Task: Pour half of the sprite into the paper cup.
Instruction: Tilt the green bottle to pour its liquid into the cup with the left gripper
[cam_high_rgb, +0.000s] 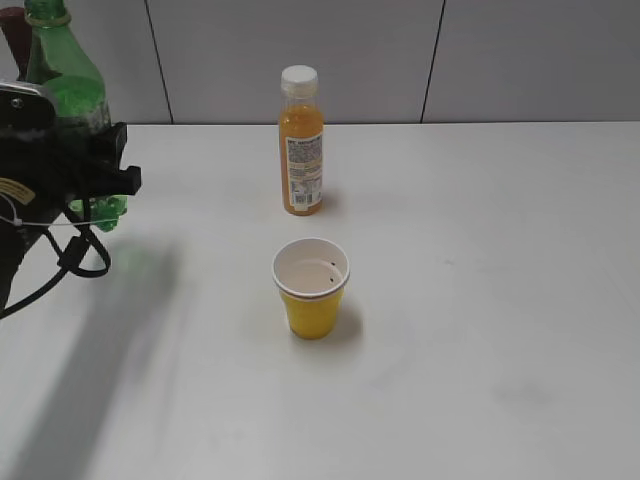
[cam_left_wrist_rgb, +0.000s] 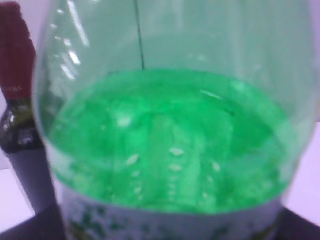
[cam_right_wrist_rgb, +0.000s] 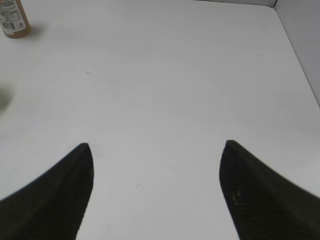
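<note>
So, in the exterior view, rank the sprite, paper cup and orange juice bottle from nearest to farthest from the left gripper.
1. sprite: at the left gripper, far left.
2. orange juice bottle, then paper cup: both near the centre, cup in front, juice behind.

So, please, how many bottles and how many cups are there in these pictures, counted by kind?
Bottles: 3, namely the sprite, the orange juice bottle and the dark wine bottle.
Cups: 1, the paper cup.
Total: 4 things.
</note>
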